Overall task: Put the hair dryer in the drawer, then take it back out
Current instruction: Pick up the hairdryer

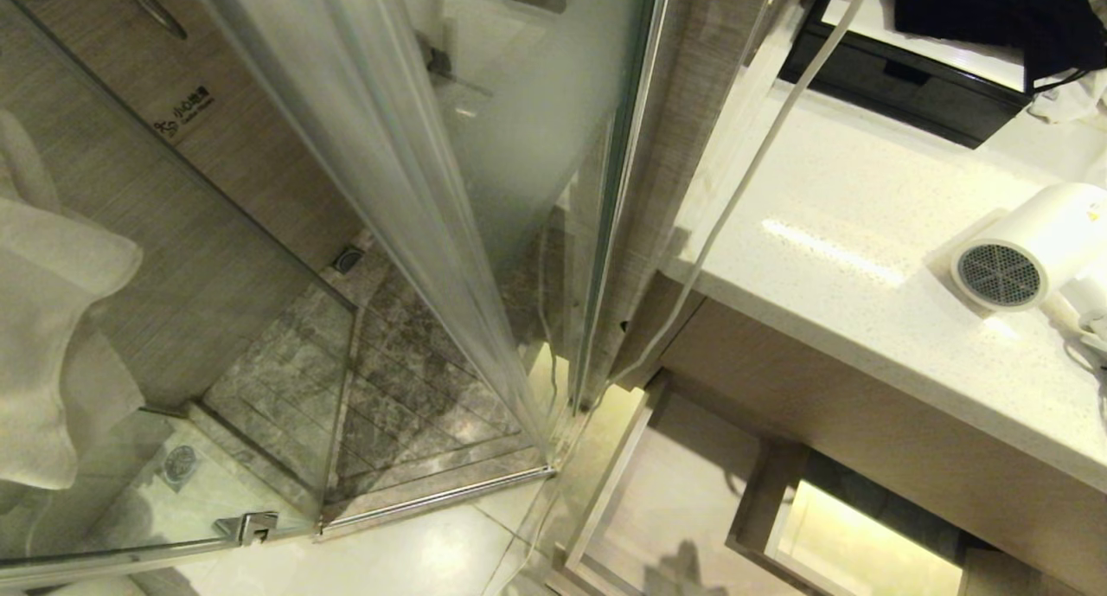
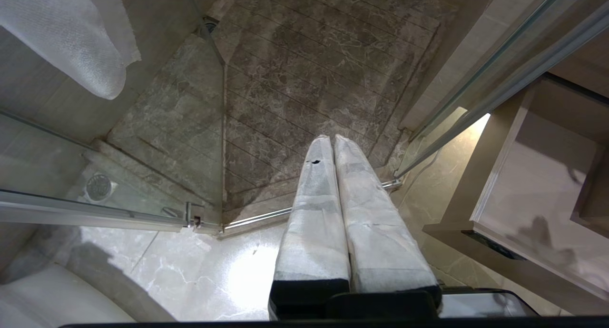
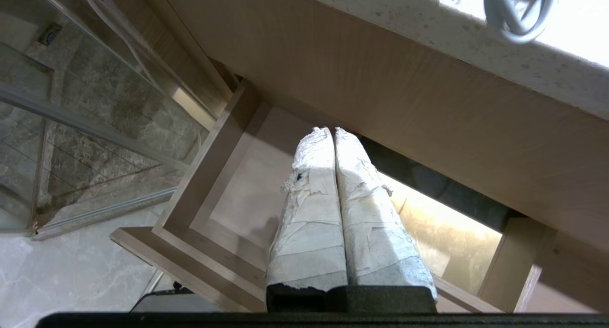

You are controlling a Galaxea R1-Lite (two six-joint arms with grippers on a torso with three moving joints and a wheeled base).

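Hair dryer [image 1: 1029, 246] lies on its side on the white countertop [image 1: 847, 259], grille end facing out, cord [image 1: 744, 176] bundled beside it; the drawer [image 1: 640, 483] below already stands pulled out, and no dryer shows in the part of it on view. Left gripper [image 2: 333, 140] hangs over the shower floor [image 2: 309, 80] with its taped fingers pressed together and holding nothing; right gripper [image 3: 333, 130] hangs over the open drawer, likewise closed and empty (neither arm shows in the head view). Judgement: either nothing has begun or the dryer is already back out; if the former, pick-up, placing in the drawer and retrieval all remain.
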